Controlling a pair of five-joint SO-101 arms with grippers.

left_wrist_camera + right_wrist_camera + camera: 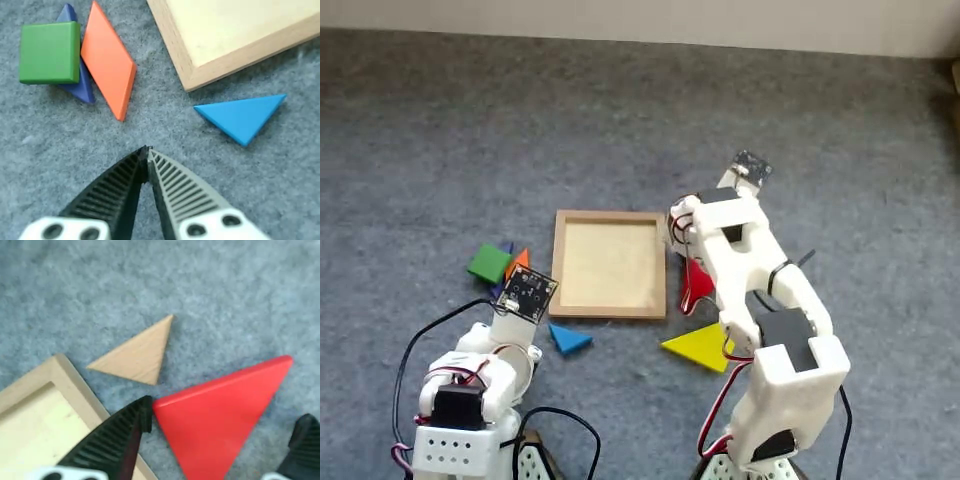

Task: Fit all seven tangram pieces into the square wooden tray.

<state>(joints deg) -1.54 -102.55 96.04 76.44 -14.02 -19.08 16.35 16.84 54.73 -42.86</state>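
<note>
The square wooden tray (560,265) lies empty mid-table. In the left wrist view my left gripper (147,152) is shut on nothing, above bare carpet. Ahead of it lie a green square (49,52) resting on a dark blue piece (82,87), an orange parallelogram (107,60), a light blue triangle (242,116) and the tray's corner (192,75). My right gripper (225,425) is open, with a red triangle (220,410) between its fingers; one fingertip (142,417) touches the triangle's corner. A plain wooden triangle (137,355) lies just beyond, beside the tray's rim (65,375). A yellow triangle (700,347) lies near the right arm's base.
Grey carpet covers the whole table. The right arm (750,270) stretches along the tray's right side and covers most of the red triangle (697,285) from above. Cables loop around both arm bases at the front.
</note>
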